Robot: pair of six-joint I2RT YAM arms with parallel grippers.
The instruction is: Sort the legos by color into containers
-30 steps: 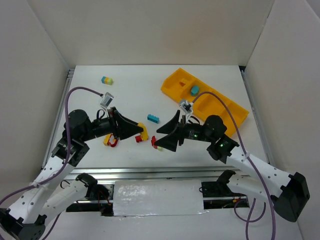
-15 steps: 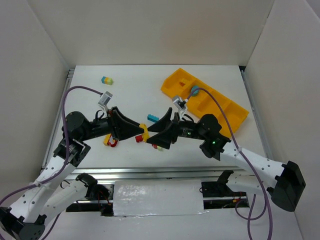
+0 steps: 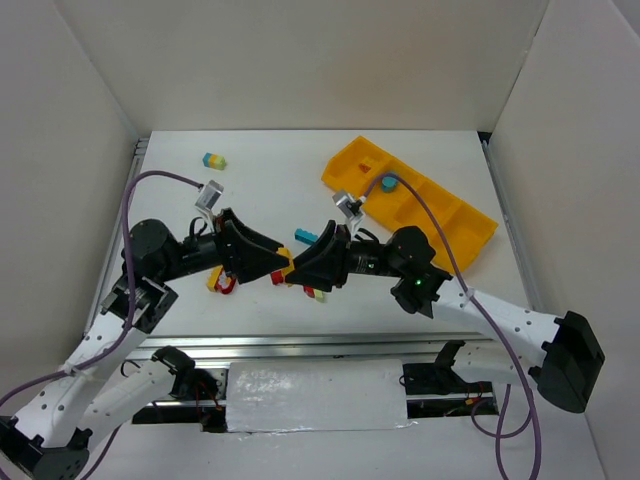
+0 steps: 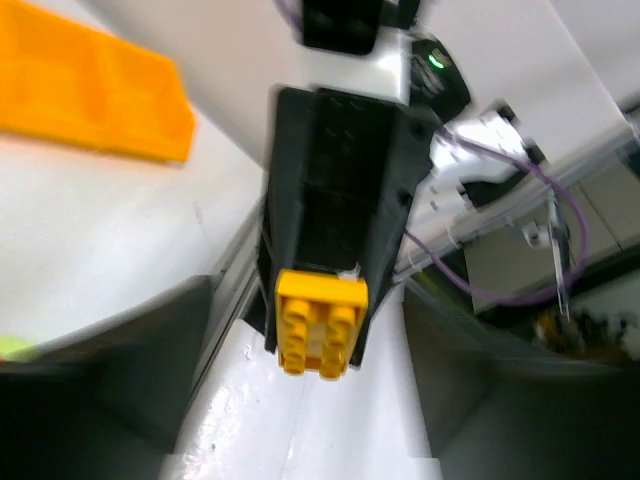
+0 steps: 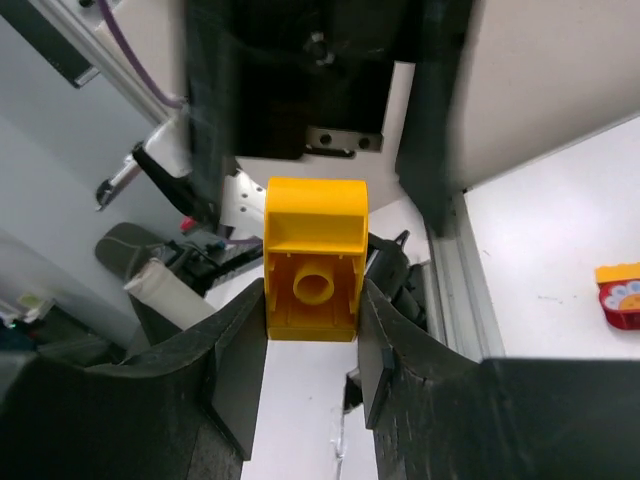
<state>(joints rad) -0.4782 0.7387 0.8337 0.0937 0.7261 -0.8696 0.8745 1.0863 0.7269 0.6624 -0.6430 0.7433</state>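
My two grippers meet tip to tip above the table's near middle. The right gripper (image 3: pixel 298 266) (image 5: pixel 312 300) is shut on a yellow lego (image 3: pixel 288 262) (image 5: pixel 312 262), one pad on each side, hollow underside toward its camera. The left gripper (image 3: pixel 280 262) (image 4: pixel 310 410) is open, its fingers spread wide either side of that same lego (image 4: pixel 320 320) without touching it. The orange-yellow containers tray (image 3: pixel 470 215) (image 4: pixel 90 95) lies diagonally at the back right, with a teal lego (image 3: pixel 387 183) in one compartment.
Loose legos lie on the white table: a teal-and-yellow clump (image 3: pixel 214 160) at the back left, a teal one (image 3: pixel 303 237), a red one (image 3: pixel 277 278), a red-and-green clump (image 3: pixel 314 293) and a yellow-and-red clump (image 3: pixel 220 283) (image 5: pixel 622 295) under the arms. White walls enclose three sides.
The right gripper moved left to the left gripper's tips and closed on the yellow lego. The left gripper, shut on that lego before, has opened.
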